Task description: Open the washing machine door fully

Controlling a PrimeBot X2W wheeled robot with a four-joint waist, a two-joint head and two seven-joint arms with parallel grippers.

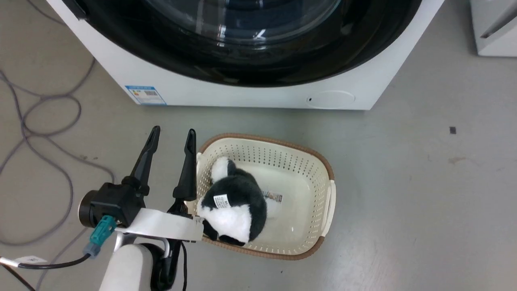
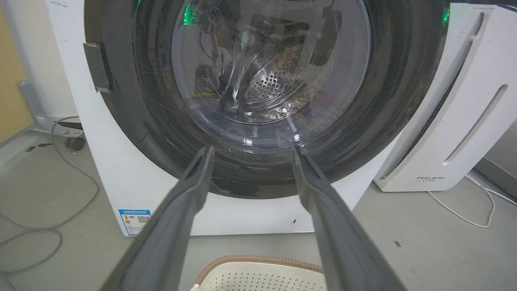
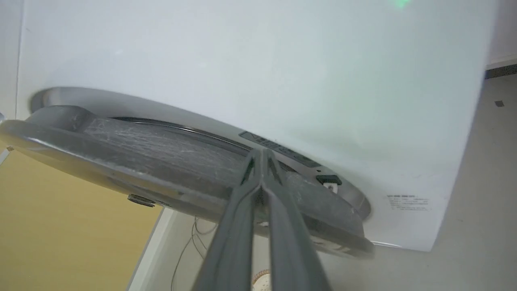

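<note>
Lettering (image 2: 431, 178) on appliance (image 2: 480, 68) beside washing machine (image 2: 121, 182) reads FEELBIRD.

My left gripper (image 1: 173, 130) ends in two long, tapering black jaws, rooted in a blocky black housing (image 1: 119, 198) with a round black barrel (image 1: 85, 210) on its side. A teal plug (image 1: 101, 231) below it feeds a thin black cable (image 1: 52, 265) that wears a small white tag (image 1: 30, 259). A flat white bracket (image 1: 161, 224) leads to my smooth, pale rounded forearm (image 1: 127, 268). Seen up close, my right gripper (image 3: 261, 153) has matte dark-grey jaws, slim at the tips and broader toward the base.
</note>
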